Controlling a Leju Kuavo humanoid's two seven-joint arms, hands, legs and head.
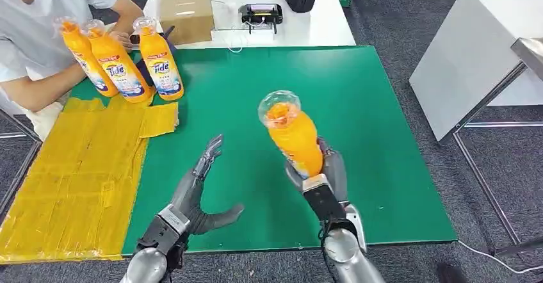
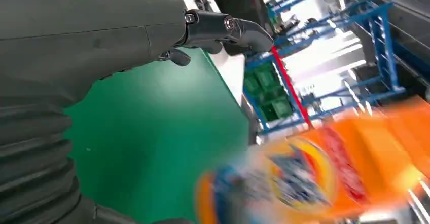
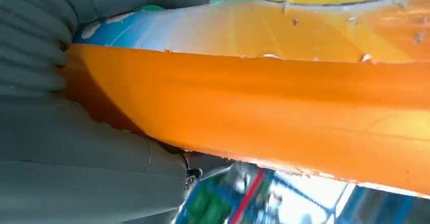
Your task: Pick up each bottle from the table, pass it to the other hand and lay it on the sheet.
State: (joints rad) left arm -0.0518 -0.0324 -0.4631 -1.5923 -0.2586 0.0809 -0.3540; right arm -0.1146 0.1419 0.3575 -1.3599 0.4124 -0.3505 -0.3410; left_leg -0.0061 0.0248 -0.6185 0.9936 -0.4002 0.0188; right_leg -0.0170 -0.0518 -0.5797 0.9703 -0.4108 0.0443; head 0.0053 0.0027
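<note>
- The green mat [image 1: 358, 110] is the largest thing, a flat, matte rectangle covering the table top; beyond its far edge lies a white table [image 1: 307, 30] bearing one brown cardboard box [image 1: 187, 15] and one small black device [image 1: 261, 14].
- The yellow sheet [image 1: 77, 174] lies along the mat's left side, crinkled and patched together in strips; its near end reaches the table's front edge.
- One person [image 1: 38, 33] in a white shirt sits at the far left corner, a forearm resting by the sheet.
- Three standing bottles [image 1: 121, 72] form a tight cluster at the sheet's far end, just in front of the person — orange plastic with clear domed caps and blue-and-white labels.
- A fourth, the held bottle [image 1: 293, 136], is raised above the middle of the mat, tilted with its clear cap toward the camera; its smooth orange body is clamped at the base by the right hand [image 1: 320, 177], fingers wrapped around it.
- The left hand [image 1: 202, 187] hovers just left of that bottle, apart from it, fingers spread and thumb out, holding nothing; in the left wrist view the bottle is an orange blur beyond the fingers [image 2: 223, 29].
</note>
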